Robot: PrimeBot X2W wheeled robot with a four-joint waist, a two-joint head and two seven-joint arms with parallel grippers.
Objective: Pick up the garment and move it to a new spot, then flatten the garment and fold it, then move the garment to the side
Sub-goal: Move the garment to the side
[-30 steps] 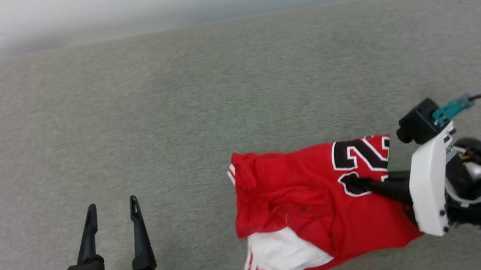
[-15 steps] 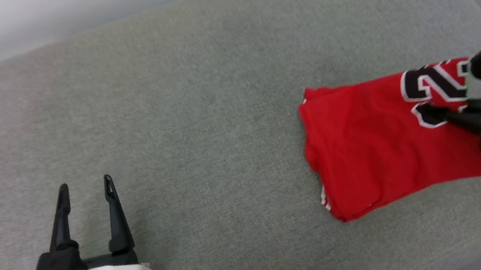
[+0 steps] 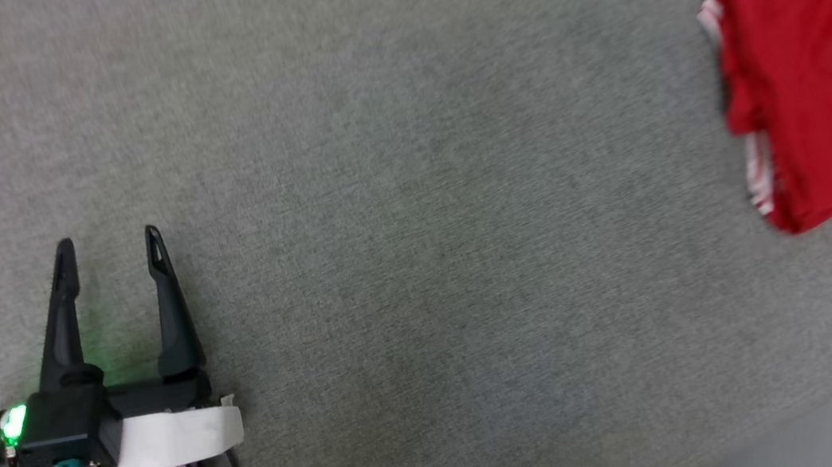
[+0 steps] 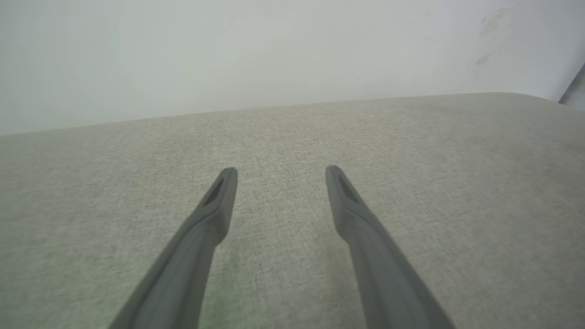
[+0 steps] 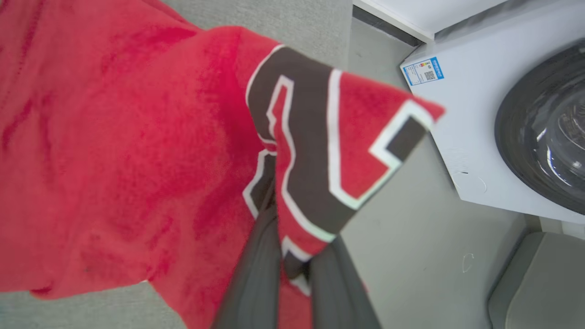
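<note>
**Head view:** the left gripper (image 3: 108, 242) hangs over the bare grey table (image 3: 410, 186). Its fingers (image 3: 169, 314) are spread wide and empty, leaving the carry to the other arm. The folded red garment (image 3: 815, 92) sits at the frame's right edge.

**Left wrist view:** the parted fingers frame grey table and a pale wall (image 4: 228, 55).

**Right wrist view:** the right gripper (image 5: 292, 269) is clamped tight on the garment's lettered corner, beside a washing machine (image 5: 502, 137). This is probably the move aside.
</note>
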